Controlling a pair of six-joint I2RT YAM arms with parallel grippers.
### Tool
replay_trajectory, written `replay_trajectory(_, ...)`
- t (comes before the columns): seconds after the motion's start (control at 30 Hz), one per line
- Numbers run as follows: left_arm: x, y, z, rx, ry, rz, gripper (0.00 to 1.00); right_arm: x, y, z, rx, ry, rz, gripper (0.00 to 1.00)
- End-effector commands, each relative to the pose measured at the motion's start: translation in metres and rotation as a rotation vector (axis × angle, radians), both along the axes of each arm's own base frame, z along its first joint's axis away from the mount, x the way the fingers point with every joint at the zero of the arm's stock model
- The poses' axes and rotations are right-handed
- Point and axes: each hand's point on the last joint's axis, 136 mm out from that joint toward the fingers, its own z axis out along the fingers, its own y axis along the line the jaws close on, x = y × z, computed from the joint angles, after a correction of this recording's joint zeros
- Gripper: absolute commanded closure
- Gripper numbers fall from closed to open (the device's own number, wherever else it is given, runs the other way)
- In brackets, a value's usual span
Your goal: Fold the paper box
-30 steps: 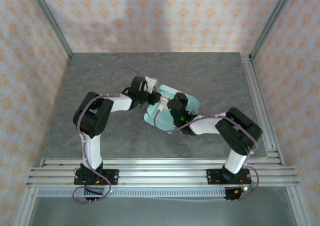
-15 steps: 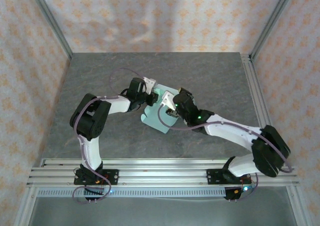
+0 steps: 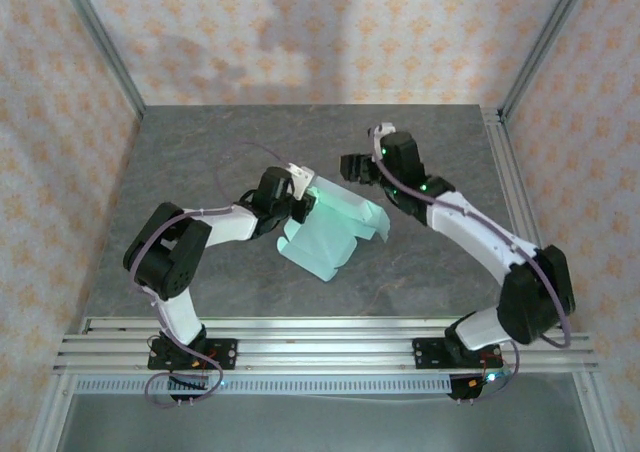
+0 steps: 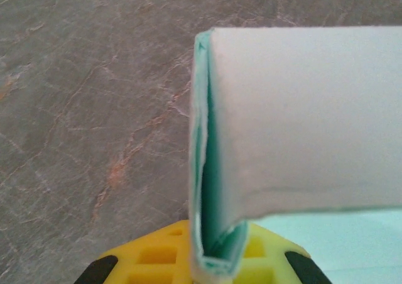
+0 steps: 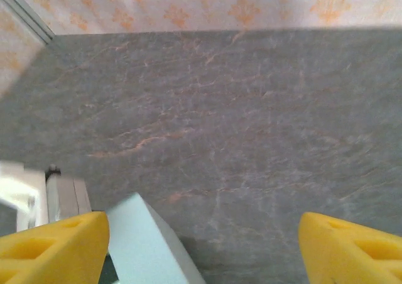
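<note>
one paper box (image 3: 335, 230) and two grippers are counted. the box, partly folded, is seen at the centre of the frame over the grey table (image 3: 200, 152). the left arm is bent low and reached rightward; the left gripper (image 3: 305, 194) is clamped tight on the box's upper left edge. the right arm is stretched toward upper centre; the right gripper (image 3: 349, 167) is spread wide just beside the box, with nothing gripped.
</note>
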Motion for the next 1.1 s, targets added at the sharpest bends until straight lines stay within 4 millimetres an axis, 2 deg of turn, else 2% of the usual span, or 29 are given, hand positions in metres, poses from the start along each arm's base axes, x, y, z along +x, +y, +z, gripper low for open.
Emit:
replay_trajectory(0.0,-0.001,0.004,0.009,0.052,-0.059,0.020,0.90,-0.018,0.027,-0.035,0.169,0.328,0.098,0.22)
replay_trajectory(0.1,-0.005,0.003,0.004,0.040,-0.064,0.046,0.90,-0.020,0.044,-0.052,0.249,0.462,0.172,0.22)
replay_trajectory(0.2,-0.008,0.003,0.001,0.008,-0.062,0.065,0.88,-0.022,0.053,-0.060,0.288,0.523,0.213,0.22)
replay_trajectory(0.3,-0.012,0.003,-0.005,-0.006,-0.063,0.067,0.88,-0.018,0.049,-0.075,0.263,0.550,0.184,0.22)
replay_trajectory(0.5,-0.021,0.004,-0.012,0.008,-0.055,0.044,0.86,-0.021,0.053,-0.103,0.278,0.634,0.187,0.25)
replay_trajectory(0.6,-0.020,0.003,-0.012,0.016,-0.055,0.034,0.85,-0.022,0.059,-0.108,0.307,0.656,0.206,0.26)
replay_trajectory(0.77,-0.015,-0.002,-0.011,-0.003,-0.059,0.032,0.84,-0.021,0.052,-0.136,0.234,0.713,0.173,0.27)
replay_trajectory(0.9,-0.012,-0.003,-0.010,-0.013,-0.065,0.044,0.82,-0.022,0.049,-0.147,0.209,0.736,0.153,0.32)
replay_trajectory(1.07,-0.007,-0.002,-0.012,-0.020,-0.068,0.061,0.79,-0.024,0.048,-0.150,0.202,0.748,0.137,0.37)
